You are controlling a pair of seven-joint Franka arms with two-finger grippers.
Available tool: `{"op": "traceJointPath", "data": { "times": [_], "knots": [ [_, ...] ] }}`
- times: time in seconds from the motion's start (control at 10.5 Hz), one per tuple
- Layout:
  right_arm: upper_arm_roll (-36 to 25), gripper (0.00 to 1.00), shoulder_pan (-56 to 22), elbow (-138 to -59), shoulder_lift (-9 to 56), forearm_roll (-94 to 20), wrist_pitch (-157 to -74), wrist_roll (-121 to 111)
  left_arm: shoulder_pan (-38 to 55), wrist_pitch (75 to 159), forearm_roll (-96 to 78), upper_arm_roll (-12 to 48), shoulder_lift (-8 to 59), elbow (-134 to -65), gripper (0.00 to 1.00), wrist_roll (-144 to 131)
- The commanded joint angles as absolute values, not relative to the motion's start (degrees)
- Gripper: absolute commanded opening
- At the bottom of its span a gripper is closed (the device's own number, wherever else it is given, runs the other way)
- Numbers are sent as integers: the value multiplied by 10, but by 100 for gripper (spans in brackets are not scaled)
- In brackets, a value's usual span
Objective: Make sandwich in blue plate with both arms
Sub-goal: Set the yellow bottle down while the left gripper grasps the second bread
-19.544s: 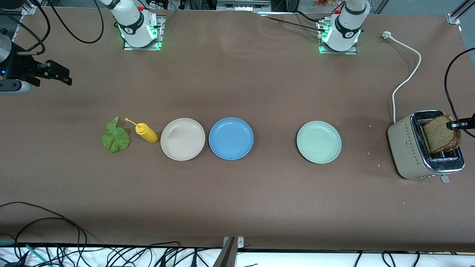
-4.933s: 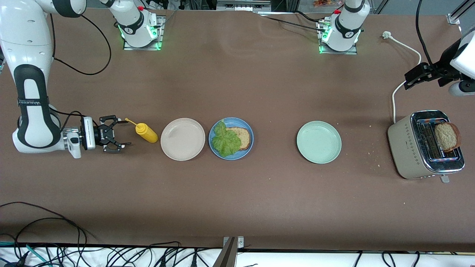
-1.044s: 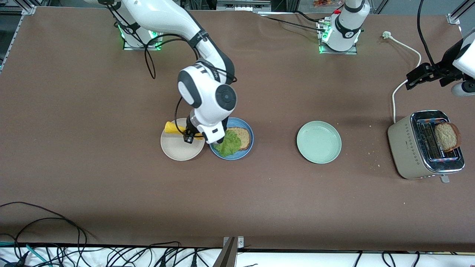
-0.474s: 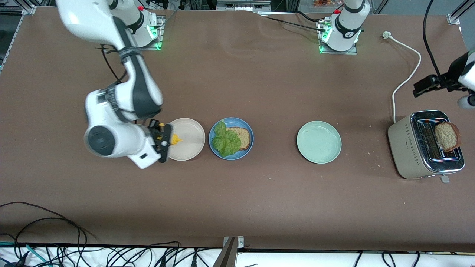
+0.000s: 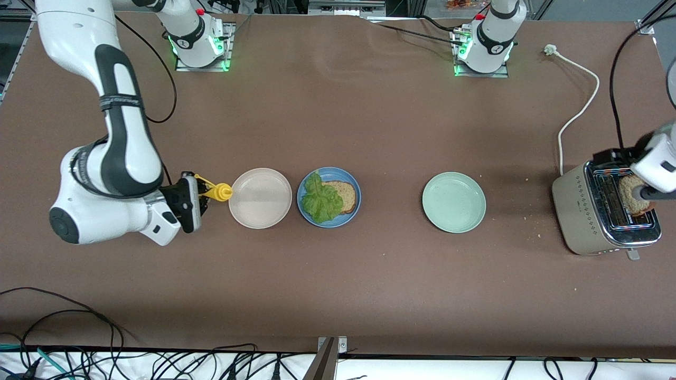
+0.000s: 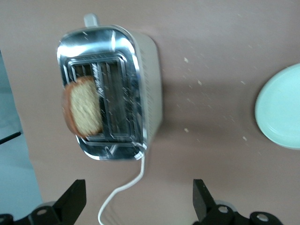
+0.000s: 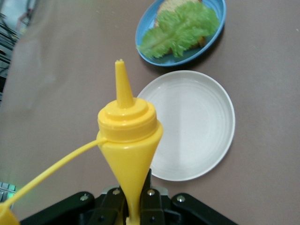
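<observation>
**So far: three plates, one built slice**

Three plates sit in a row; the blue plate, in the middle, carries one brown bread slice under ruffled lettuce. Another slice stands in the toaster. Right gripper clamps the yellow bottle beside the beige plate; left gripper spreads wide over the toaster.

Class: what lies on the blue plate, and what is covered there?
On the blue plate: a lettuce leaf over one bread slice. The leaf hides part of that slice.

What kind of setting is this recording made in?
Most likely a robotics lab bench staged as a kitchen. A brown table carries two bolted arm bases with green lights; loose cables hang along its edge; the props are a toaster, plates and a squeeze bottle.
</observation>
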State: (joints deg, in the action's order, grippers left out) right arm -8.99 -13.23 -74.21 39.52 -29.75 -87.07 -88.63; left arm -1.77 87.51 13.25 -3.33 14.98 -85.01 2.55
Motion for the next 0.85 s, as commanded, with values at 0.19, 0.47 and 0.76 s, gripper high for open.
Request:
{"op": "traceJointPath", "data": {
  "times": [0.19, 0.47, 0.76],
  "knots": [
    [-79, 10, -41, -802, 414, -408, -817, -1151, -134, 985, 108, -29, 237, -805, 100, 155],
    [-79, 10, -2, -822, 450, -446, -805, -1286, -164, 998, 104, -29, 266, -805, 100, 167],
    [-80, 10, 8, -820, 506, -502, -811, -1378, -182, 998, 84, -29, 283, -806, 100, 167]
  ]
}}
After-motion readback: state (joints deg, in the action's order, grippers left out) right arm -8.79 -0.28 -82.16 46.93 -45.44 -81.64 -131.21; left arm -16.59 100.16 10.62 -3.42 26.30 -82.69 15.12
